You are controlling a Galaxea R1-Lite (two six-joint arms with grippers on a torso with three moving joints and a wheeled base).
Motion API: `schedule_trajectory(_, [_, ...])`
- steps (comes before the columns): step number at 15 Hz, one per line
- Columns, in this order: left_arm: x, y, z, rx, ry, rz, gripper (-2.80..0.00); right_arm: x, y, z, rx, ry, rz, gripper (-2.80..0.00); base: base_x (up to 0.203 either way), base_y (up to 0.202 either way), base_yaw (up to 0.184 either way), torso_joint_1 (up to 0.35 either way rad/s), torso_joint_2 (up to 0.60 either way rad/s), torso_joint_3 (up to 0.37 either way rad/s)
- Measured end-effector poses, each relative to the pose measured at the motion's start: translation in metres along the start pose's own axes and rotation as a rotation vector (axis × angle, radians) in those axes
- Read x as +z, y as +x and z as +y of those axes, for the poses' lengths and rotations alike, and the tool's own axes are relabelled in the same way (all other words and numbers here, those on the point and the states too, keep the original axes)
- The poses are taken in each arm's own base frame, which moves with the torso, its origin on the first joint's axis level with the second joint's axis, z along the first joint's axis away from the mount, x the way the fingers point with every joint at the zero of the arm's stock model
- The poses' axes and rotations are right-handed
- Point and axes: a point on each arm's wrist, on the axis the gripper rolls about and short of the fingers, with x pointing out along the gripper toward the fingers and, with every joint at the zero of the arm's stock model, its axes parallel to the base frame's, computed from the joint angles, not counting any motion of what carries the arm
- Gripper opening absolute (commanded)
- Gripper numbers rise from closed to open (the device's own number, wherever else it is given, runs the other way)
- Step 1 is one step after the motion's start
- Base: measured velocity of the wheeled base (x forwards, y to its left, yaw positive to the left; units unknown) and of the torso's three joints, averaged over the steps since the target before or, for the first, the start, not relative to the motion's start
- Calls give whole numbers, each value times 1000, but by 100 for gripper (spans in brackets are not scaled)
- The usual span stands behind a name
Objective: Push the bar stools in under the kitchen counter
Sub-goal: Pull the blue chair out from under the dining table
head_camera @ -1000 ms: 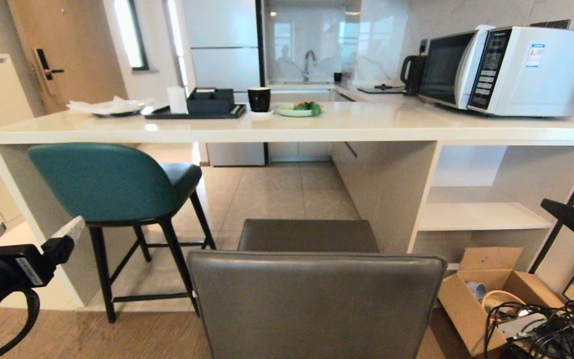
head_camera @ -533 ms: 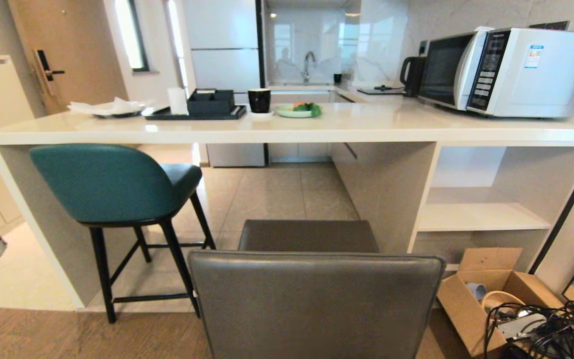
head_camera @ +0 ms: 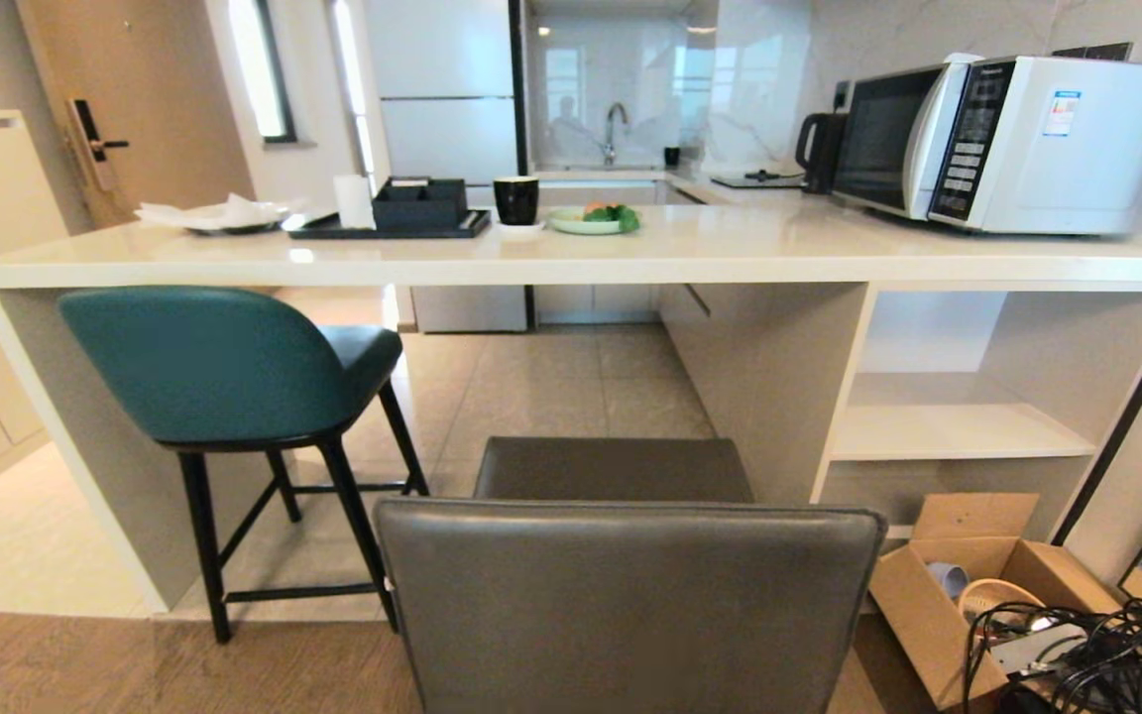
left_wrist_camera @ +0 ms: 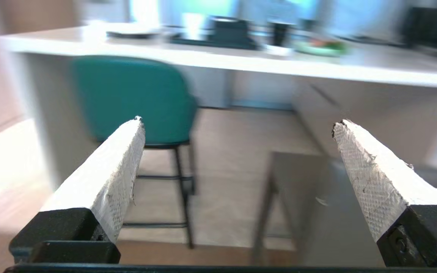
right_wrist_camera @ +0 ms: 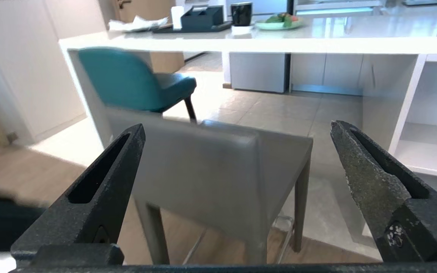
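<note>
Change: both arms had dropped out of the head view since a second ago.
Left gripper (left_wrist_camera: 237, 125): fingers apart, empty.
Right gripper (right_wrist_camera: 237, 129): fingers apart, empty.
Teal stool (head_camera: 224, 377): partly under surface (head_camera: 630, 253).
Grey stool (head_camera: 630, 585): outside it, unpushed.

The table (head_camera: 630, 253) runs across the view. On it, from left to right, stand a plate of paper (head_camera: 214, 213), a tray (head_camera: 388, 223) bearing a box, a mug (head_camera: 515, 198), a dish of food (head_camera: 593, 218) and, at the far right, a microwave (head_camera: 1017, 139) with a kettle (head_camera: 822, 149) just behind its left end. One stool (head_camera: 234, 397) sits partly under the table's left end. The other stool (head_camera: 630, 585) stands nearer, before the middle, clear of the table. Shelves (head_camera: 958, 431) fill the table's right end; before them on the floor lie a carton (head_camera: 958, 585) and cables (head_camera: 1096, 654). A sink (head_camera: 611, 159) lies behind.
</note>
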Motion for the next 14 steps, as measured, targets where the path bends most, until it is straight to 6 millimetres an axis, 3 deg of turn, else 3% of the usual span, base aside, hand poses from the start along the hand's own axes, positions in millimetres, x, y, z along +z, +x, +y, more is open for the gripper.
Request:
schedule_trajectory(5, [-4,-14,-7,167,42,5,0,-24,-25,5,-114,-49,-28,0,0,0,0,0,0,0])
schedule_trajectory(9, [-52,-28,-6,-5,82,48,0,-62,-31,1,-150,-196,8,0,0,0,0,0,0,0])
schedule_trajectory(14, [-111,-22,-3,-47,110,136,0,-103,-26,-15,-403,-198,104,0,0,0,0,0,0,0])
